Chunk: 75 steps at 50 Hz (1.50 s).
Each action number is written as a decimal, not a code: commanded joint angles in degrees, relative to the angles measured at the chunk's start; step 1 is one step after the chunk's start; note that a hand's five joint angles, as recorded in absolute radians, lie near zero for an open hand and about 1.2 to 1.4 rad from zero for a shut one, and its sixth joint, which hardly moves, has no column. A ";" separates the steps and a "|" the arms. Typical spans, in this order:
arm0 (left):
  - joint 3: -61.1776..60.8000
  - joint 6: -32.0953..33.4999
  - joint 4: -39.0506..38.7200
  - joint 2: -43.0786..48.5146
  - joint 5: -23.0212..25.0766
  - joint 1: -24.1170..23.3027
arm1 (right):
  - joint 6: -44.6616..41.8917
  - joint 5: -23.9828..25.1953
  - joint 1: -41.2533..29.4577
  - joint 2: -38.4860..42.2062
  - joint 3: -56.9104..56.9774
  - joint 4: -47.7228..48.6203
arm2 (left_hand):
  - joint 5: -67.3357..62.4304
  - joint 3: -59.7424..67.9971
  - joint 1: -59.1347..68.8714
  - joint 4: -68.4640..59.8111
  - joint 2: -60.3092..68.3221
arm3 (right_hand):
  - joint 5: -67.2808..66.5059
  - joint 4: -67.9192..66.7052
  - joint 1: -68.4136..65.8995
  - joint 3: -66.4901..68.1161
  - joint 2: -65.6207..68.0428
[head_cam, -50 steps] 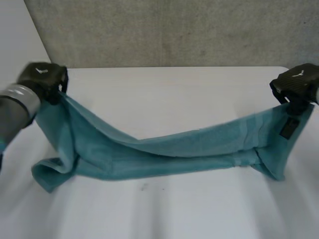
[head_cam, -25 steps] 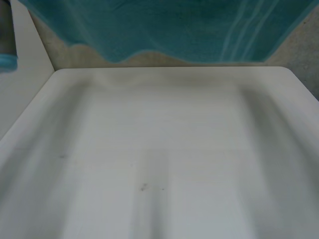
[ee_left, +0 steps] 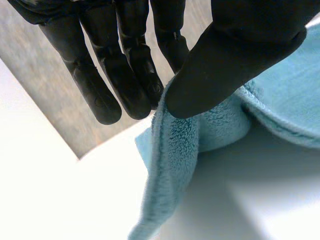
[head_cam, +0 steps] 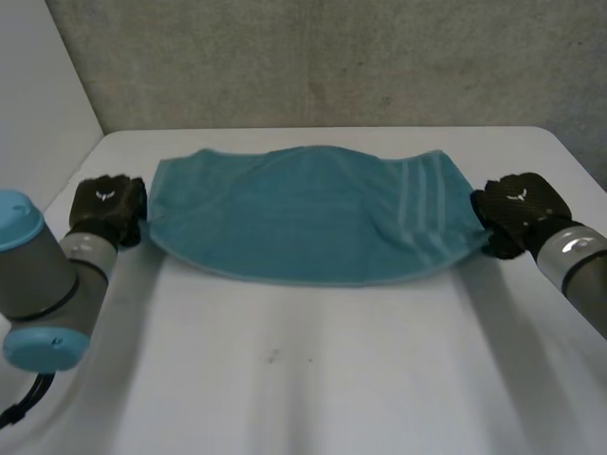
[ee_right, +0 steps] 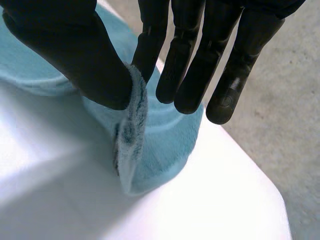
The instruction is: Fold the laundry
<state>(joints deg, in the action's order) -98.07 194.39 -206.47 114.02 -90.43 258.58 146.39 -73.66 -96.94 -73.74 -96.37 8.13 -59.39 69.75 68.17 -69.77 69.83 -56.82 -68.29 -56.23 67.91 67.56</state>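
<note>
A teal towel (head_cam: 303, 213) with pale stripes near one end is stretched between my hands, coming down over the far half of the white table (head_cam: 313, 379). My left hand (head_cam: 106, 209) grips its left end, pinching the edge of the towel (ee_left: 175, 150) between thumb and fingers (ee_left: 135, 75). My right hand (head_cam: 517, 210) holds the striped right end, the thumb pressing the towel's (ee_right: 160, 145) bunched edge against a finger (ee_right: 150, 45). Both hands are still above the tabletop, moving down.
A grey wall (head_cam: 332, 57) runs behind the table's far edge. My left arm's blue-capped joint (head_cam: 28, 284) rests over the near left of the table. The near half of the tabletop is bare white.
The towel hung sagging between raised hands, then was swung up high. It is now coming down over the far half of the table, with both hands lowering at its ends.
</note>
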 commanded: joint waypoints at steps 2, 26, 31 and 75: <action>-5.91 1.95 7.75 -12.24 0.16 3.07 | -8.84 -0.43 3.60 -11.95 -0.40 -13.84 | -10.61 10.25 11.83 -10.23 10.17 | -13.18 -11.71 -23.77 12.09 12.44; -8.38 10.48 25.17 -22.47 15.19 10.63 | -20.45 4.23 14.33 -10.84 1.71 -29.87 | -10.61 10.25 11.83 -10.23 10.17 | -13.18 -11.71 -23.77 12.09 12.44; -3.20 10.48 19.89 -12.98 14.75 9.14 | -17.81 3.53 10.74 -5.20 3.38 -23.70 | -10.61 10.25 11.83 -10.23 10.17 | -13.18 -11.71 -23.77 12.09 12.44; 31.98 18.47 4.68 23.81 7.54 -2.20 | -2.96 -15.99 0.61 21.10 20.09 13.49 | 59.39 -59.75 -58.17 59.77 -59.83 | 56.82 58.29 46.23 -57.91 -57.56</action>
<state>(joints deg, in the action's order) -63.07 211.05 -200.27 140.84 -82.74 258.15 139.27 -86.98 -96.74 -51.25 -76.10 20.41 -29.86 40.36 37.66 -40.12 40.18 -5.34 -14.42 -12.57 14.17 14.26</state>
